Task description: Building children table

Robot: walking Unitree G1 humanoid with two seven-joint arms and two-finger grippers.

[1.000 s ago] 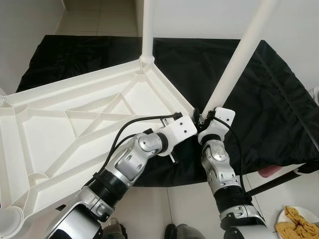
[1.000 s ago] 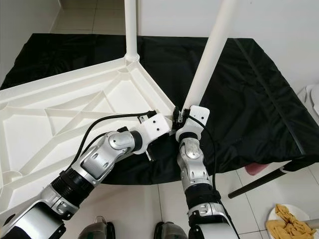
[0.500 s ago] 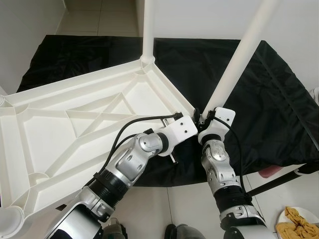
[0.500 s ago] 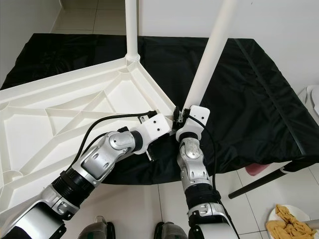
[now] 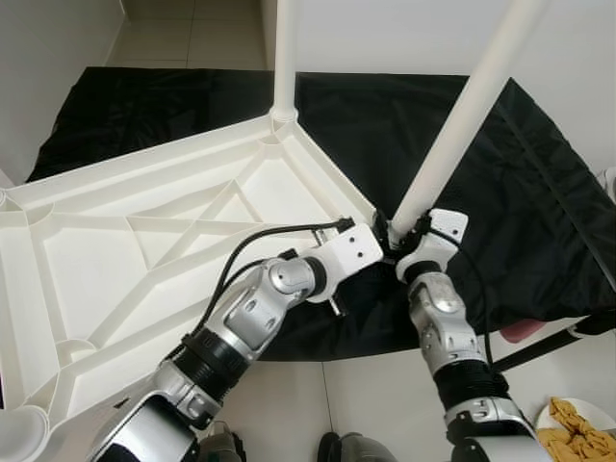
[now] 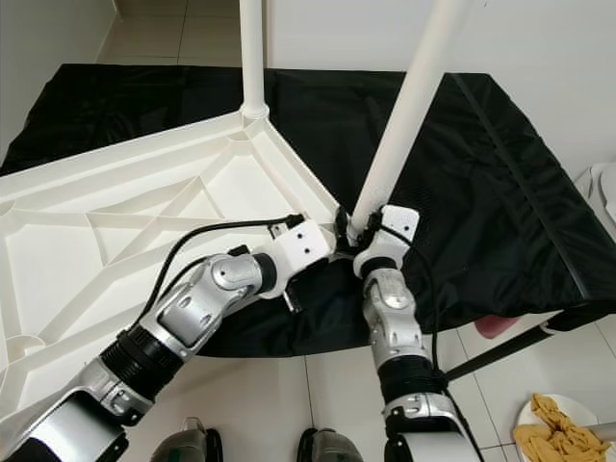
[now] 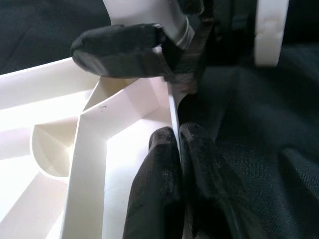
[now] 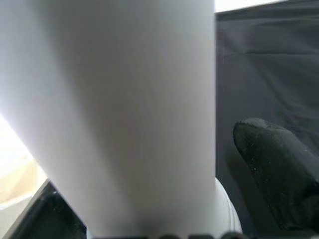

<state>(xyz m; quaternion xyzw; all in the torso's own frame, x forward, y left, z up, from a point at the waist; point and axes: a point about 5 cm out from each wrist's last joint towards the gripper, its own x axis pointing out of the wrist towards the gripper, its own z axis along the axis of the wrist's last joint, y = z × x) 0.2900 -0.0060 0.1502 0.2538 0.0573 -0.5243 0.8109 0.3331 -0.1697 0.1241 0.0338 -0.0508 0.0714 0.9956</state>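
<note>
1. Across the left and centre of the left eye view lies the white tabletop (image 5: 144,241), upside down, ribbed underside up, resting on a black cloth (image 5: 500,192) spread over a table on the pale floor.
2. At the upper centre of that view a white leg (image 5: 285,58) stands upright in the tabletop's far corner socket.
3. Right of centre, a second white leg (image 5: 462,125) leans up toward the upper right, its lower end at the tabletop's near right corner.
4. Just right of centre, the left gripper (image 7: 178,149) reaches that corner; in the left wrist view its two black fingers (image 7: 154,199) are pressed together on the thin white edge of the tabletop, nipping it between them.
5. Beside it, the right gripper (image 5: 404,241) is at the foot of the leaning leg; in the right wrist view the leg is very close to the camera, with one black fingertip (image 8: 279,169) alongside it.
6. Whether that claw truly clamps the leg, I cannot tell.
7. At the lower right corner of the left eye view sits a white plate (image 5: 549,416) with yellowish pieces on it.
</note>
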